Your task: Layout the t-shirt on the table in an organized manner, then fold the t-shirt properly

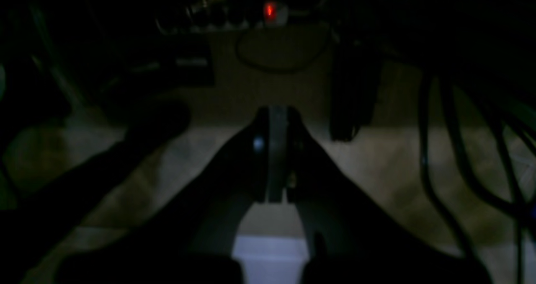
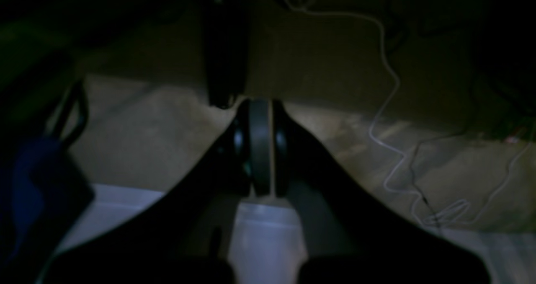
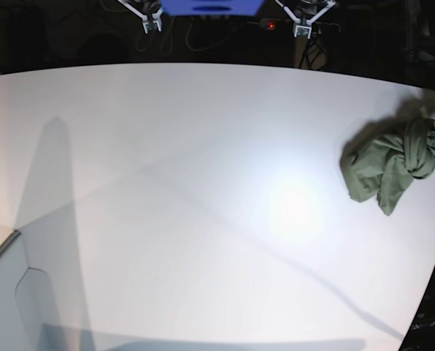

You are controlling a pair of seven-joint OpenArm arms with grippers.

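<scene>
Base view gives me the table (image 3: 166, 205), a broad white top with a curved far edge, and on it the t-shirt (image 3: 394, 164), an olive-green crumpled heap lying close to the edge on that view's right, the side my left arm works from. Neither arm reaches over the table in this view, so the shirt lies well apart from both pincers. I can read no label, print or writing on the cloth from here; it is bunched and twisted.

On the left wrist view, the left gripper (image 1: 277, 158) is clenched, its jaws pressed flat together with nothing between them. Ahead of it the scene is very dark: a small red light (image 1: 270, 10) glows far beyond the tips, with dark cables (image 1: 431, 150) hanging off to one side.

On the right wrist view, the right gripper (image 2: 260, 148) is likewise clenched on nothing, pads meeting. A thin white cable (image 2: 391, 108) trails across the dim floor past its tips. No lettering is legible in either wrist view; both are too dark and blurred.
</scene>
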